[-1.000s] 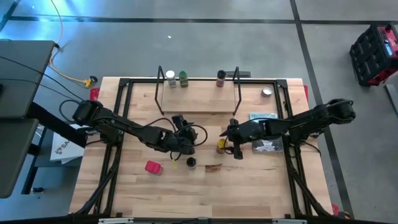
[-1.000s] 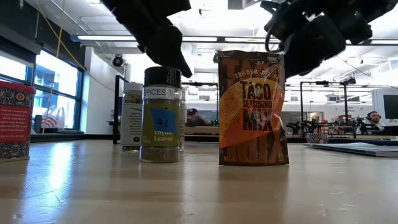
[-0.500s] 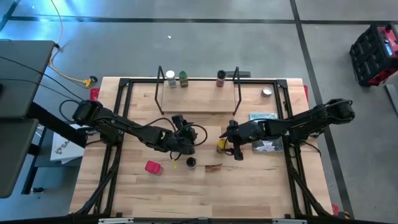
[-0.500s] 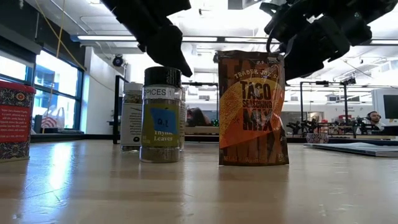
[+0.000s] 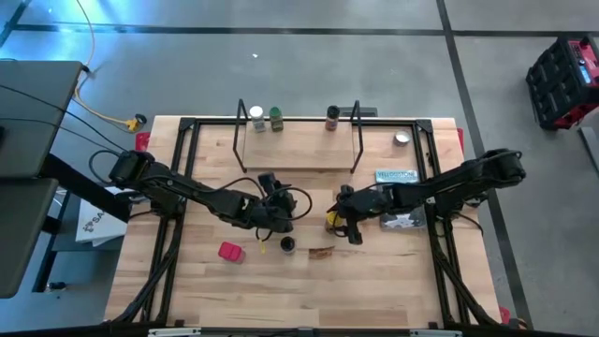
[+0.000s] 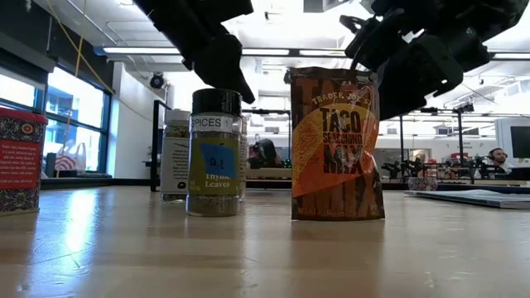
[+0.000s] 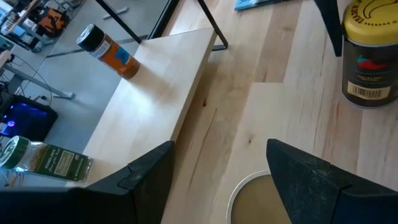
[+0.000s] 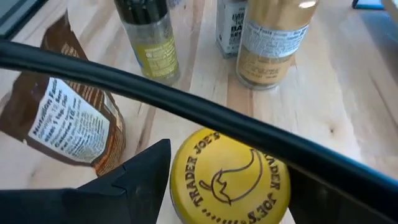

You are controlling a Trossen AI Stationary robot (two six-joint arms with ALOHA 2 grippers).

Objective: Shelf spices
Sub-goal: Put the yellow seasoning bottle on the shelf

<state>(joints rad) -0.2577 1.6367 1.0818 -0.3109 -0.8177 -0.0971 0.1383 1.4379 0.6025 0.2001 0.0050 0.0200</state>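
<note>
Right gripper (image 8: 227, 186) spread astride the yellow-lidded Trader Joe's jar (image 8: 229, 179), not pinching yet.
Watch your descent: a finger clipping that lid could topple the jar into the taco seasoning packet (image 8: 65, 124) beside it; left gripper (image 7: 217, 180) waits, spread.

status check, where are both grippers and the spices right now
Right gripper open, straddling yellow-lid jar, not gripped. Left gripper open above tan-lid jar. Three jars on shelf; taco packet on table. Nothing blocking.

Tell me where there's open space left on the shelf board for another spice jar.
The shelf is bare along its middle, between the green jar and the orange jar, and across its whole front half. The left back corner is crowded: a white jar stands beside the green one.
</note>
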